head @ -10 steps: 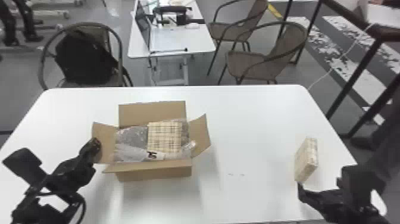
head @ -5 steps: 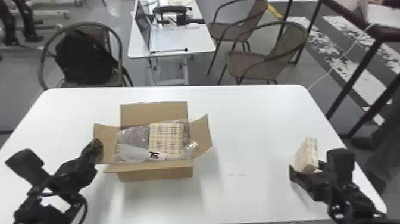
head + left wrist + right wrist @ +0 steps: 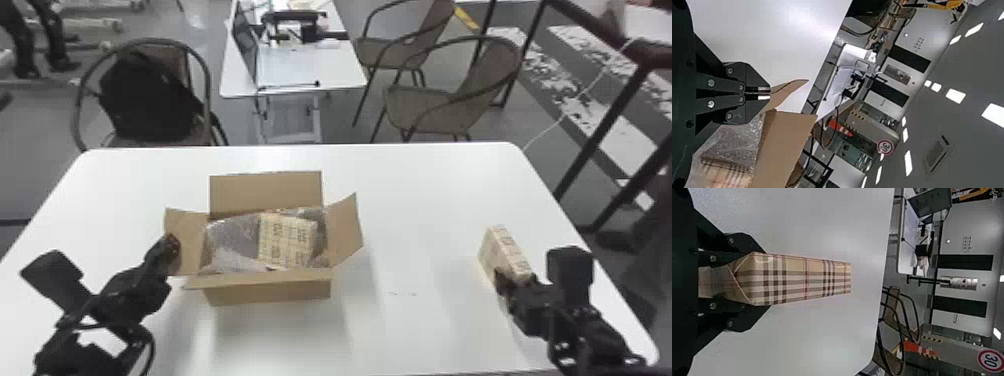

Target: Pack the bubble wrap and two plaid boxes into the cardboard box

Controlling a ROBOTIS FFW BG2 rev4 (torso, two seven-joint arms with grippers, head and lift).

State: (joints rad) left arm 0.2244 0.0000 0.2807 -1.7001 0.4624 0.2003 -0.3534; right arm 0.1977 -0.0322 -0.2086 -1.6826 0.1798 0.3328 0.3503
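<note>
Left gripper [image 3: 770, 93] pinches the cardboard box's [image 3: 270, 295] left flap [image 3: 189, 240], probably to steady it. One plaid box [image 3: 285, 240] sits on bubble wrap [image 3: 232, 237] inside; right gripper [image 3: 768, 279] grips the other plaid box [image 3: 809, 278], near right, likely for packing.

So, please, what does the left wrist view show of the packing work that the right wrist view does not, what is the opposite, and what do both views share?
Left wrist view: the open cardboard box with bubble wrap and the packed plaid box inside, and the left pincer, shut, with its fingertips at a flap.

Right wrist view: the other plaid box, outside the cardboard box, between the fingers of the right pincer.

Both: the white table, an orange cone and a round red-rimmed sign.
</note>
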